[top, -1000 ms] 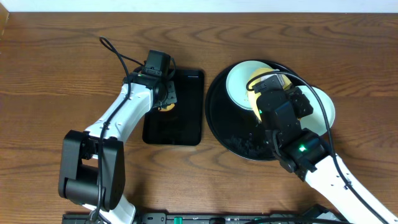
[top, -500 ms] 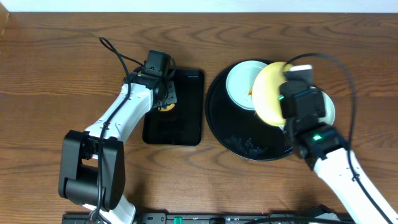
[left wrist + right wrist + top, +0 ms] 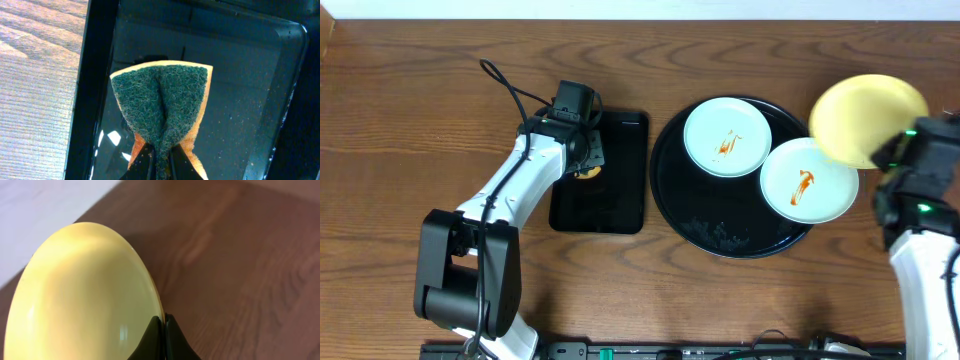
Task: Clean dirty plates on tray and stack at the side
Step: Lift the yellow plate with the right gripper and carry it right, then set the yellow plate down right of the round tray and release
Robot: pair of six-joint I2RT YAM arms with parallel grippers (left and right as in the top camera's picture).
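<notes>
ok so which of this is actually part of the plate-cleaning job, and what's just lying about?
In the job: yellow plate in the right gripper; far mint plate and near mint plate, both sauce-smeared; round black tray; green-and-orange sponge in the left gripper.
Lying about: rectangular black tray under the sponge; wooden table.

My view: dark brown wood-grain table (image 3: 400,120), pale white strip (image 3: 620,8) past its far edge, even soft light.
</notes>
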